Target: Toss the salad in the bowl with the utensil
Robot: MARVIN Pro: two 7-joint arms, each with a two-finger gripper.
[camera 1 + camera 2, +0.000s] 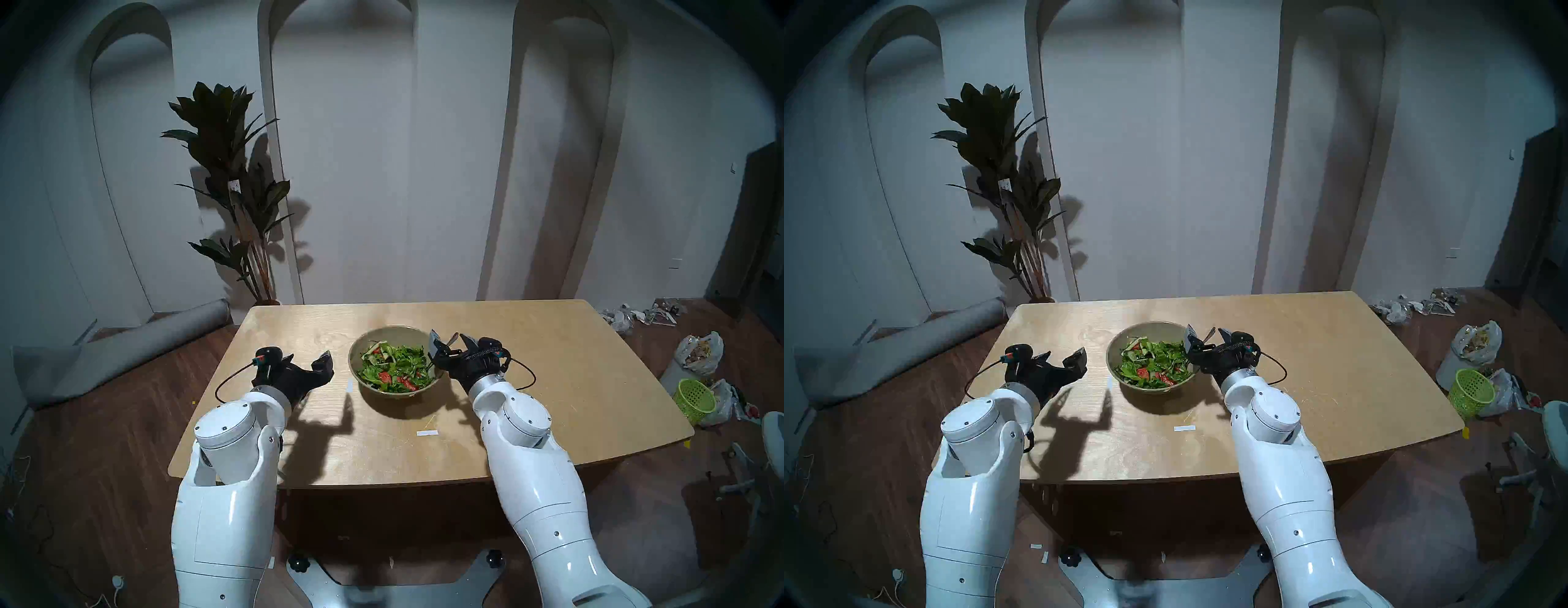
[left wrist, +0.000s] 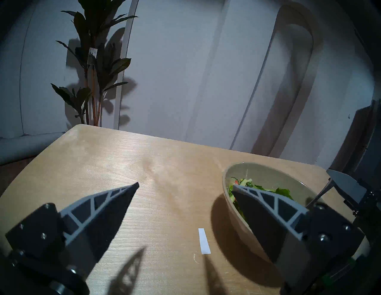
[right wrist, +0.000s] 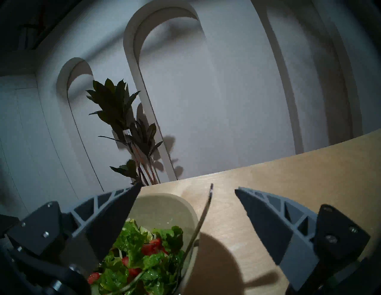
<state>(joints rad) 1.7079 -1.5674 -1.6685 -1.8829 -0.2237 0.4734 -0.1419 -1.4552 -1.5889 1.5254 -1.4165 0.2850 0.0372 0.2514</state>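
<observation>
Risk first: closing the right gripper [image 3: 187,189] off-centre on the spoon [image 3: 203,214] and flicking the thin, shiny handle aside, or pinching it so lightly as to let it twist once pushed through the leaves. Spoon leaning in the bowl [image 1: 392,327], head down among the salad [image 1: 392,367], handle rising over the right rim and up between the two right fingers, apparently touched by neither; jaws wide open there, nothing held. Same gripper close over the bowl's right edge, one finger above the leaves, so a low or sideways push likely to nudge or tip the bowl, or drag it across the table [image 1: 551,361]. Salad heaped fairly high in the near half, so a hard scoop liable to throw lettuce and tomato over the rim. Left gripper [image 2: 185,185] just beside the bowl's left side, raised above the wood, jaws spread wide too and empty; not bracing the bowl, hence nothing to stop a slide. Around: two white tape strips [image 2: 204,241] flat on the table, no obstacle. Off the table, well apart: potted plant [image 1: 229,170] by the wall, rolled mat [image 1: 127,352] on the floor, lime-green basket [image 1: 693,399] among bags.
</observation>
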